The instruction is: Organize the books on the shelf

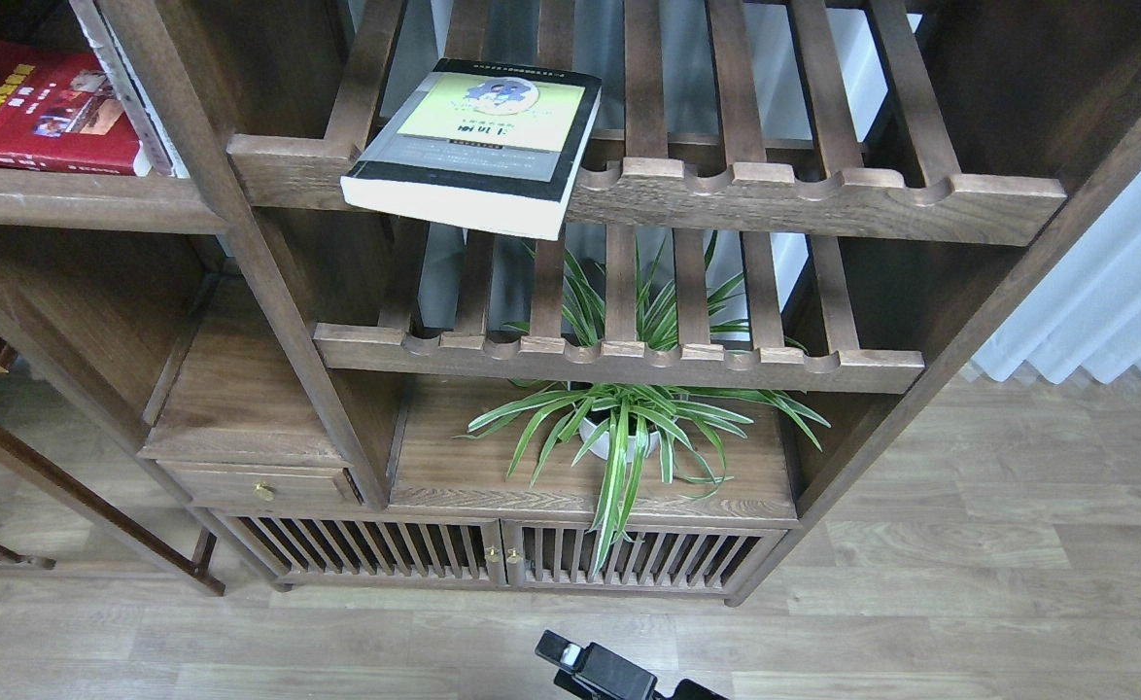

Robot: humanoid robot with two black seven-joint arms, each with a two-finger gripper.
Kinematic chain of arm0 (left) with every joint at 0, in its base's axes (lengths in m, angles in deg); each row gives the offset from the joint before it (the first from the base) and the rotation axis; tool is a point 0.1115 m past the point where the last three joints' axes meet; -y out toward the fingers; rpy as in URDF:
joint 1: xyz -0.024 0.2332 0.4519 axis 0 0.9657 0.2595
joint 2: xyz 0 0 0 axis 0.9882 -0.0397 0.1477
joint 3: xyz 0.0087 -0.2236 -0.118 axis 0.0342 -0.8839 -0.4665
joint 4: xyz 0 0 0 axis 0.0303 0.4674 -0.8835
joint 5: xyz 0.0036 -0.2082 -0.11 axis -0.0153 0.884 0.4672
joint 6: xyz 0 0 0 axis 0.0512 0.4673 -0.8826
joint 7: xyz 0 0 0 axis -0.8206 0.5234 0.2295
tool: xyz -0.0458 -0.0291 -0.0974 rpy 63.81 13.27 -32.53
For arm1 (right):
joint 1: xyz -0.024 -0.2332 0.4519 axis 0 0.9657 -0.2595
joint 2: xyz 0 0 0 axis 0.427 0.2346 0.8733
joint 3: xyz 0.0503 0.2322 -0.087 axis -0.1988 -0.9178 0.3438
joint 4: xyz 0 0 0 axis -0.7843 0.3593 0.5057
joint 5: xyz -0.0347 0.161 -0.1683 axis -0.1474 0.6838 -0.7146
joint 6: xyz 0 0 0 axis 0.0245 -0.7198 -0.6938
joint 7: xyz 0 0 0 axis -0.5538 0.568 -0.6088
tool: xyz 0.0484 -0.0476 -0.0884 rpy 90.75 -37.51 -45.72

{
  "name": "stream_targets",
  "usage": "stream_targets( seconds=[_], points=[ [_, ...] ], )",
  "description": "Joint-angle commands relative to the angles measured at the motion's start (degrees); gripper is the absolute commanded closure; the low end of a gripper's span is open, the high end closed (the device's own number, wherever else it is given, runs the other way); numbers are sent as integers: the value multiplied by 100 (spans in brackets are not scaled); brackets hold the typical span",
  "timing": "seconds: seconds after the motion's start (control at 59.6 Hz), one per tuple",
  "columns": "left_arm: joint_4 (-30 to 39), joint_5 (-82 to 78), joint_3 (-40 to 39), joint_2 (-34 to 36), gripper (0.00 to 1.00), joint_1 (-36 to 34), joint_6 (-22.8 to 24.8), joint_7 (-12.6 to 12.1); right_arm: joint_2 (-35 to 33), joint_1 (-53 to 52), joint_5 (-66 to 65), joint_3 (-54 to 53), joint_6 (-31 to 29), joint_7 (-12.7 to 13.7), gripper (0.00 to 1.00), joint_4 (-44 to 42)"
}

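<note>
The red book (pixel 36 107) with a yellow title lies flat on the solid shelf board (pixel 85 201) at the top left. The thick black-grey book (pixel 478 146) with a yellow-green panel lies on the upper slatted rack (pixel 823 194), its near corner overhanging the scalloped front rail. The white book is out of view. My left gripper is out of view. A black part of my right arm, probably its gripper (pixel 580 666), shows at the bottom edge, far below the shelves. Its fingers cannot be told apart.
A thin pale strip (pixel 133 97) leans beside the red book against the slanted post (pixel 240 243). A lower slatted rack (pixel 619 355) sits over a potted spider plant (pixel 619 428). A small drawer (pixel 259 483) and slatted cabinet doors (pixel 493 554) are below. Curtain (pixel 1115 292) at right.
</note>
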Motion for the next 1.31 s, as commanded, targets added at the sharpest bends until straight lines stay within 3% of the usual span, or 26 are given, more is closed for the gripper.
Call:
stream_targets(
  seconds=[0.0,0.185,0.352,0.47,0.486,0.503,0.654,0.973,1.124,1.208,1.292],
  points=[
    [-136,40,312,-205,56,-92,1,34,23,-4,-1,0,0,1,1,1],
    [-144,417,444,-424,47,31,1,69,14,-4,8,-9,0,1,1,1],
    [172,699,286,-478,47,338,1,87,14,-4,34,-62,0,-26,1,1],
    [839,1059,-390,-583,52,1322,1,104,14,-13,96,-62,0,-26,1,1],
    [1240,1129,-974,-862,51,1975,1,104,14,-4,157,-62,0,-26,1,1],
    [1366,1156,-1197,-986,51,2165,1,104,14,-4,175,-62,0,-26,1,1],
    [2017,1366,-2323,-1760,48,3211,1,104,40,-13,263,-62,0,-26,1,1],
    [2158,1886,-2474,-2385,45,4513,1,104,67,-92,272,-71,0,-149,1,10],
    [2149,1903,-2377,-2675,34,4882,1,104,330,-171,298,-202,0,-421,1,141],
    [2149,1929,-2228,-2886,20,5119,1,104,550,-224,298,-395,0,-728,1,378],
    [2132,1930,-2087,-2947,9,5321,1,104,725,-321,298,-545,0,-852,2,659]
  ],
)
